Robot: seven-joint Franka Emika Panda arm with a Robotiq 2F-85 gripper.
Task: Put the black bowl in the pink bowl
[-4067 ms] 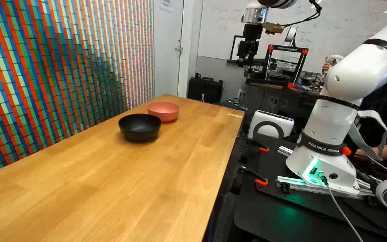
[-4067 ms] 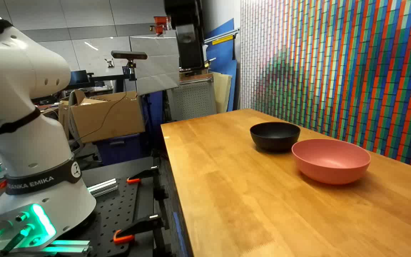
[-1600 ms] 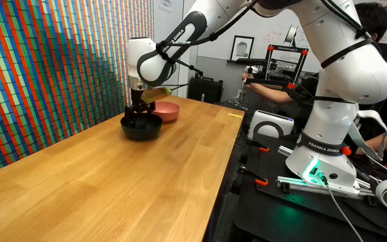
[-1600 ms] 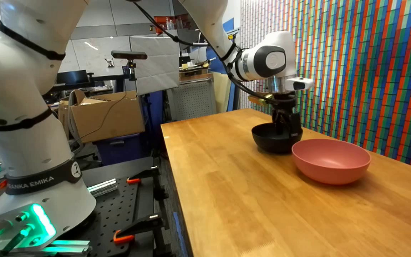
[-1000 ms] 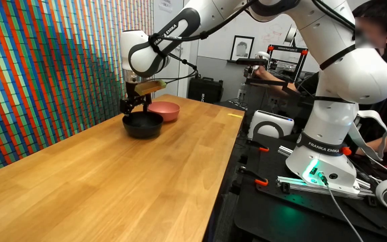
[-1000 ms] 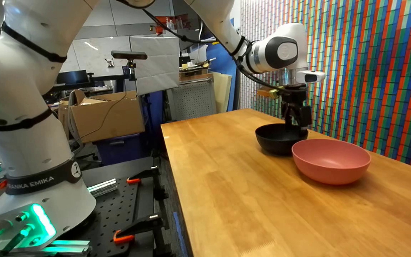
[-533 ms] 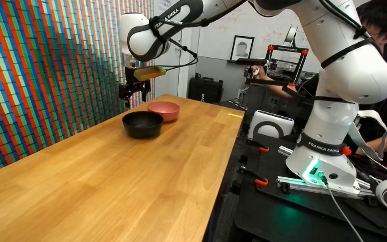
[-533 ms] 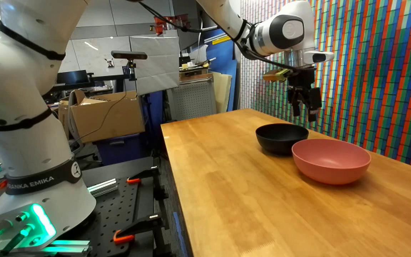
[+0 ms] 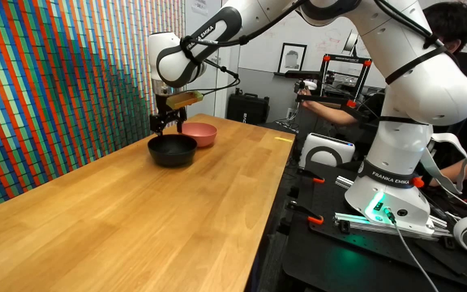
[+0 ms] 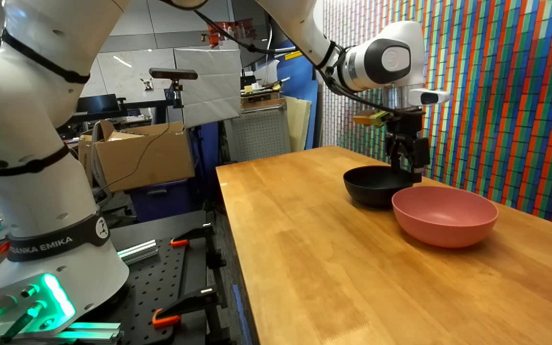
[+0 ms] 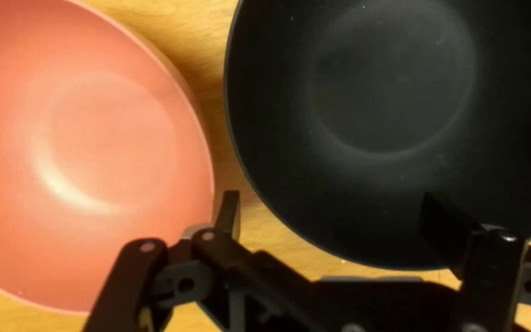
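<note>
On the honey-coloured wooden table point(image 9: 136, 223), in an exterior view, the round black bowl point(image 9: 172, 157) partly hides the shallow salmon-pink bowl point(image 9: 202, 132) at its far right. The black two-fingered gripper point(image 11: 331, 203) gapes wide, holding nothing, rim contact unclear.

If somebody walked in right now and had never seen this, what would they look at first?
Probably the striped wall, bright red, green and blue, along the side of the wooden table. Next might come the big white robot arm, stretched over the table with its open hand at the edge of the black bowl. Then the pink bowl, right beside the black one.
</note>
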